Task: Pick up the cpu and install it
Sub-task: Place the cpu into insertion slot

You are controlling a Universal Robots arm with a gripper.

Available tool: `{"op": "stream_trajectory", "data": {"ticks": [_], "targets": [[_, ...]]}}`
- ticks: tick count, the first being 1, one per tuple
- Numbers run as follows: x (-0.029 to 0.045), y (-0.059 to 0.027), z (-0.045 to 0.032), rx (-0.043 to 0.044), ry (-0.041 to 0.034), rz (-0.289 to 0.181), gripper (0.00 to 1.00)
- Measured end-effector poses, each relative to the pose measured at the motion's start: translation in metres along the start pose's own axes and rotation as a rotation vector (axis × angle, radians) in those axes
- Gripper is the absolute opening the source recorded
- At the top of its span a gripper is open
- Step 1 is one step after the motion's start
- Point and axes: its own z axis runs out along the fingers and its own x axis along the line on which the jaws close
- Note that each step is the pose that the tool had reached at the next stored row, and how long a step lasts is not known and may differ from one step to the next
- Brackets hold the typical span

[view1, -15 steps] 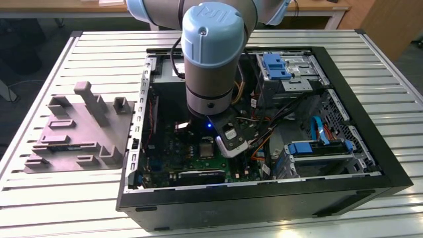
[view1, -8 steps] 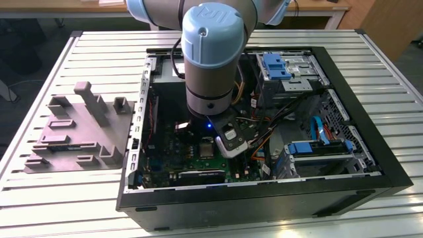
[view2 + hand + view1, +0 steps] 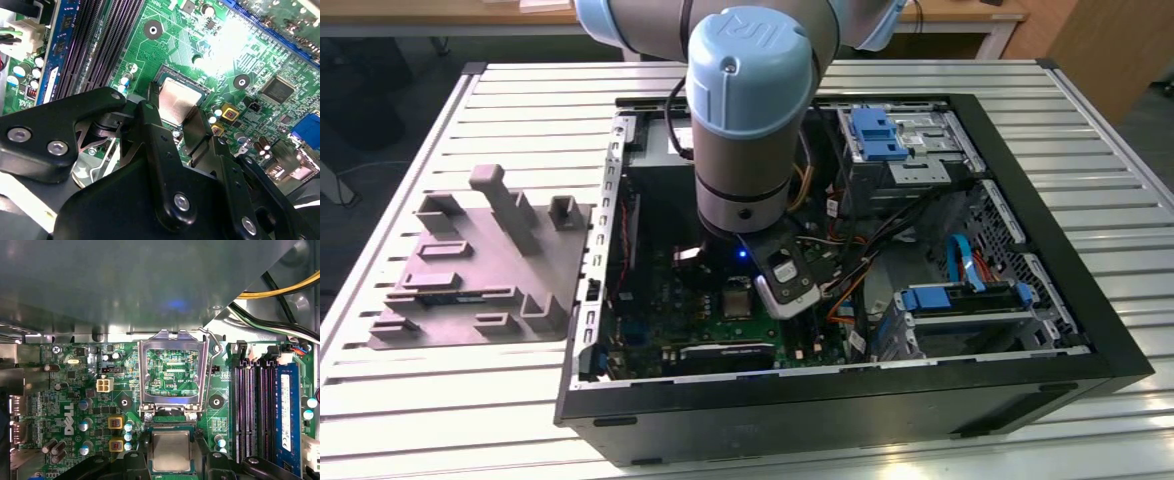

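Note:
The cpu (image 3: 176,97) is a silvery square lying flat in the black socket on the green motherboard (image 3: 215,45). My gripper (image 3: 177,107) stands right over it, with one black finger (image 3: 152,115) against one side and the other finger (image 3: 197,131) against the opposite side, shut on the chip. The first wrist view shows the cpu (image 3: 171,450) sitting just beside the raised metal load plate (image 3: 170,340), which frames bare board. In the exterior view the arm (image 3: 744,150) reaches down into the open computer case (image 3: 1041,300) over the cpu (image 3: 738,303).
A grey moulded fixture (image 3: 480,270) lies on the slatted table at the exterior view's left. Memory slots (image 3: 250,410) and a blue module (image 3: 285,410) run beside the socket. Loose cables (image 3: 881,235) and drive cages (image 3: 961,305) crowd the case's right half.

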Motion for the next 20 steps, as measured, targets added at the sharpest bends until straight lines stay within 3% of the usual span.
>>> {"op": "stream_trajectory", "data": {"ticks": [3, 6, 8, 13, 15, 20], "targets": [[0.0000, 0.0001, 0.0001, -0.0007, 0.0001, 0.000, 0.45], [0.0000, 0.0000, 0.0002, -0.0008, -0.0002, 0.000, 0.57], [0.0000, 0.0000, -0.0005, -0.0002, 0.0002, 0.000, 0.57], [0.0002, 0.0003, -0.0125, -0.0009, 0.0004, 0.000, 0.57], [0.0002, 0.0005, -0.0170, -0.0010, 0.0007, 0.000, 0.56], [0.0002, 0.0005, -0.0187, -0.0012, 0.0008, 0.000, 0.32]]}}
